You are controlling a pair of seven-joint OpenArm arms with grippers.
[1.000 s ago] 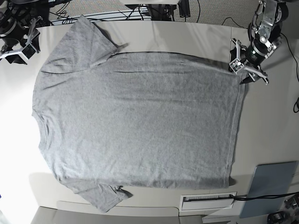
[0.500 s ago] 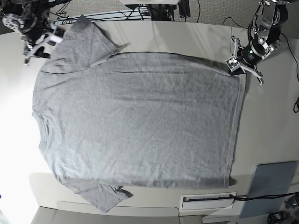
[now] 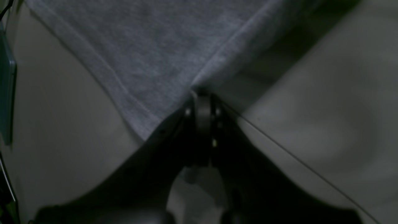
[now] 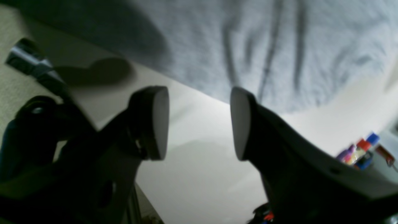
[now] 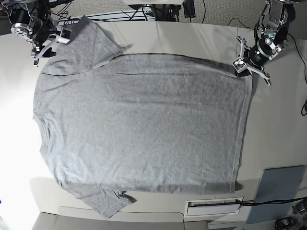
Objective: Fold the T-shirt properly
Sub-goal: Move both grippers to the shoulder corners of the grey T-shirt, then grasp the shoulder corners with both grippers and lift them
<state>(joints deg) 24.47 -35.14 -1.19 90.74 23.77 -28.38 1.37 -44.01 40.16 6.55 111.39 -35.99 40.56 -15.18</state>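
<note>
Base view: blue-grey pad (image 5: 278, 191) lies beside T-shirt (image 5: 144, 129) hem.

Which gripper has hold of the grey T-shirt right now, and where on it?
The left gripper is shut on the heather-grey cotton T-shirt at a hem corner. The right gripper is open, holding nothing.

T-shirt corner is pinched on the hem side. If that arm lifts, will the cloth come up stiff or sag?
Probably sag: the T-shirt lies limp and flat, with soft wrinkles near the sleeve. The left gripper is shut on one hem corner only, so the rest would likely drag across the table. It looks light.
</note>
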